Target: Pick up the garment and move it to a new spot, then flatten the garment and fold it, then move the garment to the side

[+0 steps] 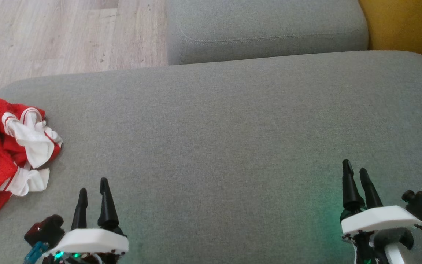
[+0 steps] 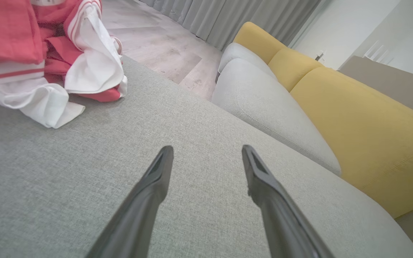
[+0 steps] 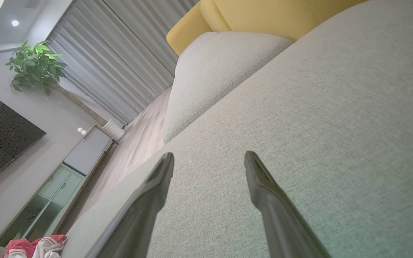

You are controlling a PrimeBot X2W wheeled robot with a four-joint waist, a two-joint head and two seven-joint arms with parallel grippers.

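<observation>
Grey sofa seat (image 1: pixel 214 128) beside wood flooring (image 1: pixel 50 36): the red-and-white garment (image 1: pixel 11 146) lies crumpled in a heap at the seat's edge, just ahead and to the outer left of the left pincer (image 1: pixel 93 185) and well apart from the right pincer (image 1: pixel 354 165). Both pincers hover over the bare seat, fingers spread, grasping nothing. By the look of it the job stands at its very start: pick-up, move, flattening, folding and the final shift aside all appear to lie ahead.
</observation>
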